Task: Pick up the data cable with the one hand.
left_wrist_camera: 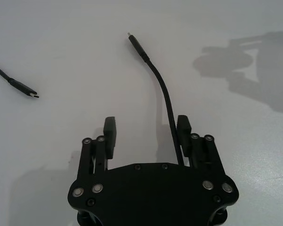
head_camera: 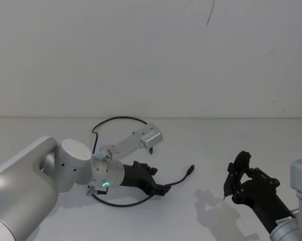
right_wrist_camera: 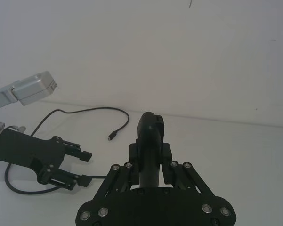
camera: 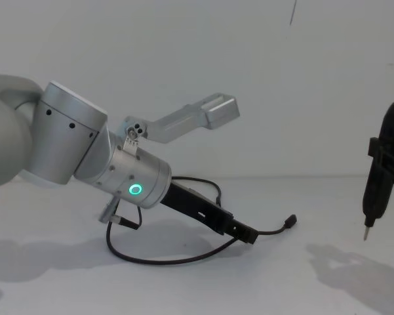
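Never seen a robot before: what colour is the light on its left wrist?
Green, a glowing ring; clearest in the chest view.

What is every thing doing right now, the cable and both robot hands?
left gripper, open, fingers either side of the data cable.
data cable, lying loose, not yet clamped.
right gripper, shut on a pointed black tool, raised off to the side.

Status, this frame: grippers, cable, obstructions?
Left gripper open, low on table, straddling data cable, no grip yet. Right gripper parked aside, shut on black tool. Nothing blocking.
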